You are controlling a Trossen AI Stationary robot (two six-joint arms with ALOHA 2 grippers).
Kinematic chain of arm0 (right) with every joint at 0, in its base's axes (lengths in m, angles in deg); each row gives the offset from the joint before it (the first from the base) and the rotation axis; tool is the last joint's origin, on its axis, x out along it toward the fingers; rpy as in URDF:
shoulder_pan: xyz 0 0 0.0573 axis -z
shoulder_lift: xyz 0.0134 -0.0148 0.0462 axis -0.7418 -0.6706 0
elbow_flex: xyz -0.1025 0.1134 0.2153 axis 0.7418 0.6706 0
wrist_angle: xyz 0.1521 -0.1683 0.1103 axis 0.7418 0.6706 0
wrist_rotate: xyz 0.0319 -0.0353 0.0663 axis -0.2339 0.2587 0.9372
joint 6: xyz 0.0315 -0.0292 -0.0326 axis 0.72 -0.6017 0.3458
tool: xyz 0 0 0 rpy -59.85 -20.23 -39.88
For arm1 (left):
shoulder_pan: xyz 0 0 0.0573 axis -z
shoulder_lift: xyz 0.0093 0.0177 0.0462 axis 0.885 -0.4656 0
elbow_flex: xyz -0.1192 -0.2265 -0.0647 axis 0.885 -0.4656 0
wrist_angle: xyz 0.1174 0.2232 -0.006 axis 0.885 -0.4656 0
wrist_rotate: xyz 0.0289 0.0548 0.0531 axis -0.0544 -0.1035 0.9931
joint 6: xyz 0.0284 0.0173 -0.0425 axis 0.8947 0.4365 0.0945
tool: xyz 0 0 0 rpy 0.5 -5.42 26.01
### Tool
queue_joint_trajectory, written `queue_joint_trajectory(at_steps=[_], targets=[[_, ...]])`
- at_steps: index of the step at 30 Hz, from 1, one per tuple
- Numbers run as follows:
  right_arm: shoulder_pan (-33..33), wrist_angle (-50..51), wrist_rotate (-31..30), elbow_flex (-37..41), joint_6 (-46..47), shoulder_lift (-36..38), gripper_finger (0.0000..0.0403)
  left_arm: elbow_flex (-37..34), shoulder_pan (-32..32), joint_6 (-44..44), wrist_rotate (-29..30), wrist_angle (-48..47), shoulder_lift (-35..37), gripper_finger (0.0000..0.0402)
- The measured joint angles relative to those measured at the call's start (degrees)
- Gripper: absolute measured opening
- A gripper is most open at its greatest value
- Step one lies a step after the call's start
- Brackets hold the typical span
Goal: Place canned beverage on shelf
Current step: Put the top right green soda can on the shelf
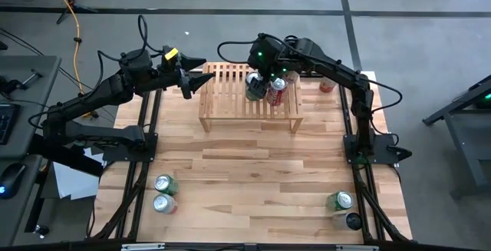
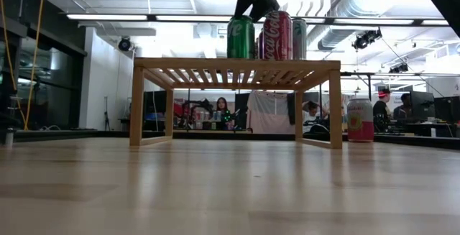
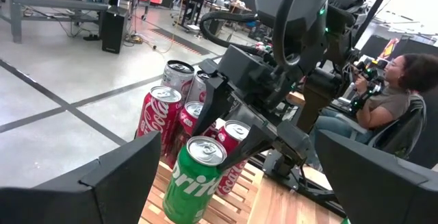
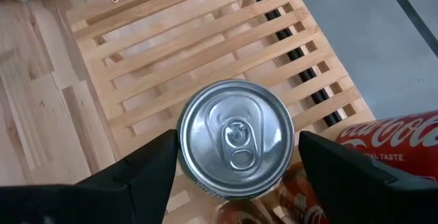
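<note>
The light-wood slatted shelf [image 1: 249,101] stands at the table's far middle. A green Sprite can [image 3: 198,179] stands upright on its slats, its bottom on the bars, beside red cola cans [image 3: 159,118] and a silver can [image 3: 176,79]. My right gripper [image 4: 237,145] comes down over the green can [image 4: 236,138] and is shut on it; it also shows in the high view [image 1: 258,80]. My left gripper [image 1: 201,82] is open and empty, level, just off the shelf's left end, pointing at the cans. My right gripper holds the green can's side wall just under its top rim [image 4: 183,157], pinched between the two fingers [image 3: 254,144]. The fingers come from above, pointing down. The can is upright and its bottom [image 2: 241,55] stands on the shelf's slats.
A pink can [image 2: 359,120] stands on the table right of the shelf. Two cans [image 1: 164,193] stand near the front left, two more [image 1: 344,209] near the front right. People sit in the room beyond the table.
</note>
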Motion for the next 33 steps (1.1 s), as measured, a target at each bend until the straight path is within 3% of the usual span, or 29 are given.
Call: queue_joint_trajectory(at_steps=[18, 25, 29, 33], targets=[[1.14, -5.67, -0.62, -0.87, -1.93, 4.77, 0.0287, 0.00, 0.00, 2.03, 0.05, -0.16, -0.87, 0.0376], [0.88, 4.23, -1.73, -0.87, -1.93, 9.68, 0.0287, 0.00, -0.02, 6.68, -3.37, -0.22, -6.38, 0.0376], [-0.11, 11.35, -4.60, -0.85, -2.28, 12.97, 0.0287, 0.00, -0.75, 12.17, -1.75, 0.58, -9.61, 0.0376], [-1.17, 13.20, -4.94, 2.05, -2.61, 17.88, 0.0287, 1.16, -3.03, 15.42, 0.52, 0.79, -12.95, 0.0341]])
